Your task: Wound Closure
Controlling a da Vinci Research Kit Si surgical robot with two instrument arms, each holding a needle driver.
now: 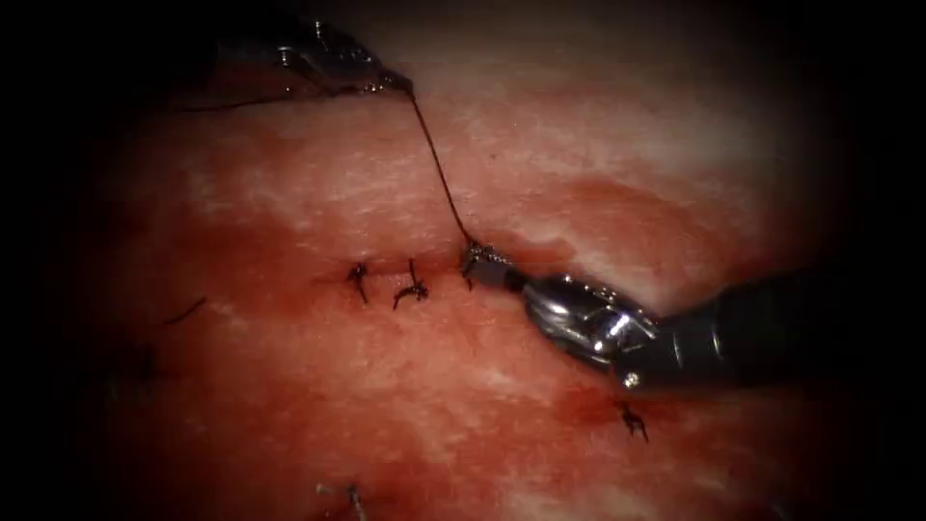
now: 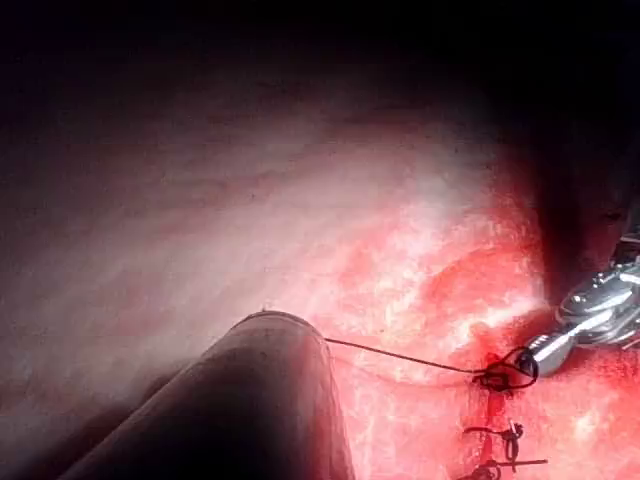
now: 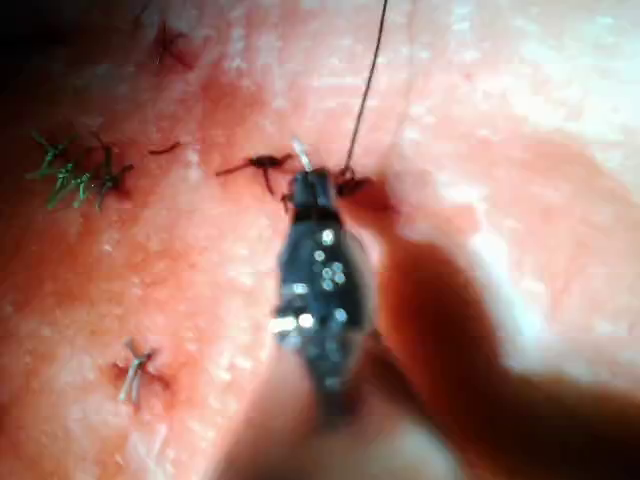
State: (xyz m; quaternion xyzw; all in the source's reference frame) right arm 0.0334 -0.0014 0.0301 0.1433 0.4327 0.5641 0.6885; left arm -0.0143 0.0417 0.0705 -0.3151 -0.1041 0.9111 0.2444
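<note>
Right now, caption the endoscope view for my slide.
Left tool holds taut thread running to the cut, where the right tool meets the tissue beside tied stitches.

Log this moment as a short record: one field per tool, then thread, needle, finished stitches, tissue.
left pincer: shut on the thread, far from the cut
right pincer: tip at the knot on the cut; what it holds cannot be told
thread: one taut strand from the left pincer down to the knot
needle: cannot tell where it is
tied stitches: two left of the right pincer, cut ends sticking up
tissue: red fluid along the cut
</note>
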